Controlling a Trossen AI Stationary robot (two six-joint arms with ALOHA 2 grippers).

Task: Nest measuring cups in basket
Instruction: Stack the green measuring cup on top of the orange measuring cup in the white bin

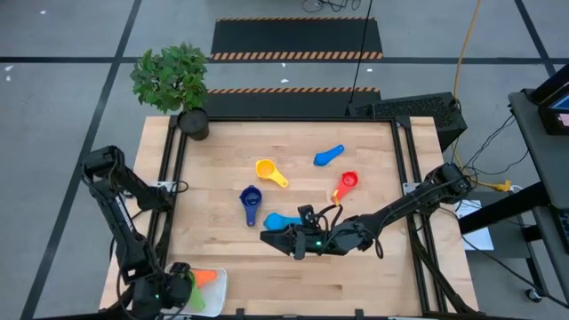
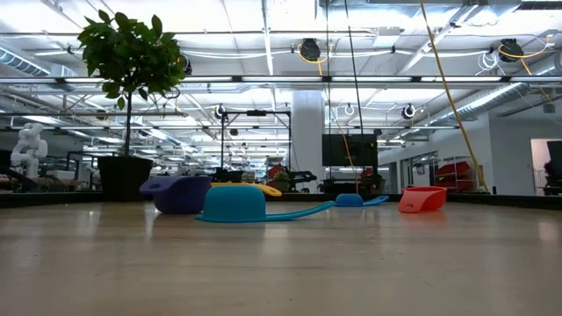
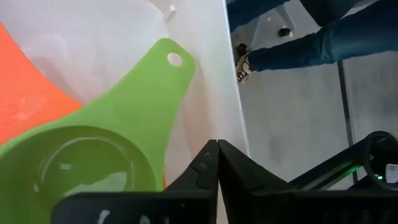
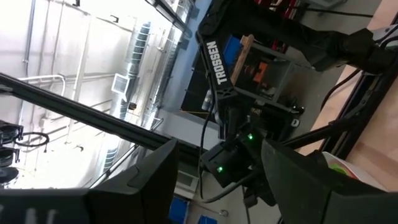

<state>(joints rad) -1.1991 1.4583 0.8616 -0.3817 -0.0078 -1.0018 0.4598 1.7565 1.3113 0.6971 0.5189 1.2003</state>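
The left pincer hangs over the basket at the desk's near left corner, its fingers pressed together with nothing between them. Just beyond those tips, in the left wrist view, the green cup lies in the basket with its holed handle pointing at the basket's white wall; the orange cup lies beside and partly under it. From above, both show as a green and an orange patch inside the basket.

The right pincer is held high on its side near the desk's middle, jaws spread wide and holding nothing. On the desk far below it lies the teal cup, bowl down. The navy cup is close to the teal one, the yellow cup a little farther back. The red cup sits tipped toward the right side, and the blue cup lies farthest back.

A potted plant stands at the far left corner, well apart from the cups. Off the desk, the left wrist view catches a person's leg on the floor.
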